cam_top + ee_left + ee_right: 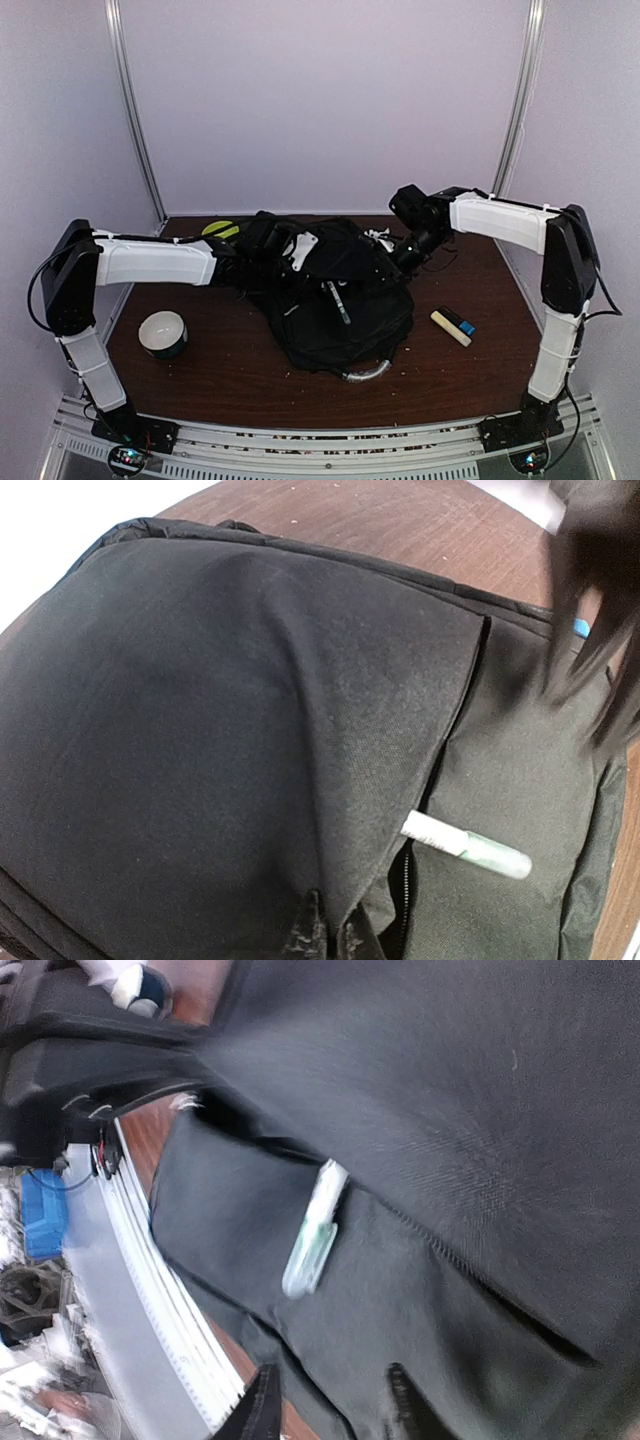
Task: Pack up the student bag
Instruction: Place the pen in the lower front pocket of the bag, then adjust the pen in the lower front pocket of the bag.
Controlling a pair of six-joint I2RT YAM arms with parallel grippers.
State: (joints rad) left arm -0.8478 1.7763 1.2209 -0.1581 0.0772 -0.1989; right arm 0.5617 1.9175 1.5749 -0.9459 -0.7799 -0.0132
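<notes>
A black backpack (335,310) is seen lying in the middle of the brown table (250,372), with its grey curved handle (366,372) turned toward the near edge and stopped just short of it. The back of the bag is drawn up into a ridge between the two arms.

The left gripper (295,252) is pressed shut on a fold of the backpack's fabric, which is tented up toward the left wrist camera. The right gripper (330,1370) is held over the bag with its jaws spread, and nothing is seen clamped between them.

A white pen (465,847) with a pale green cap is left sticking out of the slit of the front pocket.

Bare wood is shown on both sides of the bag. On the left, a white bowl (163,333) is set near the left edge, well apart from the bag. On the right, a cream marker (452,326) beside a black one with a blue end is laid between the bag and the right edge. A yellow-green object (220,230) is partly hidden behind the left arm at the far edge.
</notes>
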